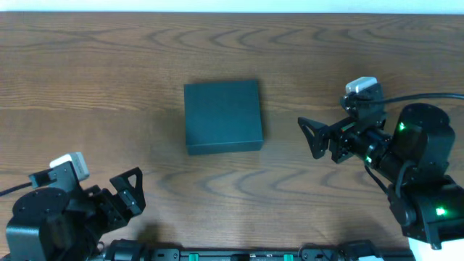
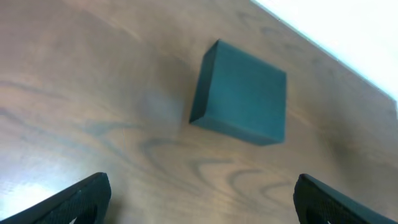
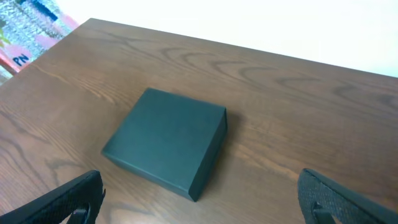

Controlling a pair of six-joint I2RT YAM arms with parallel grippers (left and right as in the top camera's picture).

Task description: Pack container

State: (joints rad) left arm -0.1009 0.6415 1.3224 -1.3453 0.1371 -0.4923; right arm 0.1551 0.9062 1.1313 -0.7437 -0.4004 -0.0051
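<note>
**Opening the shut box**

Dark green box [image 1: 222,116] at counter [image 1: 87,87] centre, lid down. Left jaws [image 1: 129,190] at 7 o'clock, right jaws [image 1: 313,136] at 3 o'clock: both spread wide, holding nothing. Best approached at the lid's free edge, lifting gently while bracing the base.

Black arms, triangular black fingers [image 1: 313,136]; white wrist camera blocks [image 1: 360,86]; green indicator lights; black cables.
</note>
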